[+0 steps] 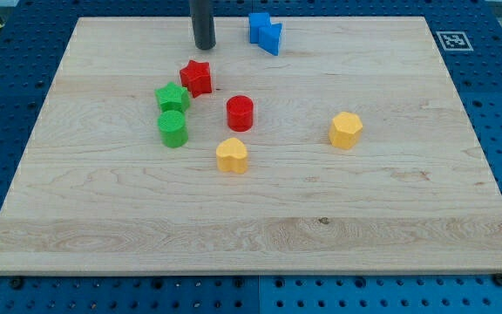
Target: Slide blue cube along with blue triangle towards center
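Observation:
The blue cube (258,26) and the blue triangle (271,37) sit touching each other near the view's top edge of the wooden board, a little right of the middle. The cube is at the upper left of the pair, the triangle at its lower right. My tip (204,46) is on the board to the left of the blue pair, a short gap away, and just above the red star (196,78).
A green star (172,97) and green cylinder (172,128) lie left of centre. A red cylinder (240,113) and a yellow heart-like block (232,155) are near the middle. A yellow hexagon (345,130) is to the right. The wooden board (260,235) sits on a blue pegboard.

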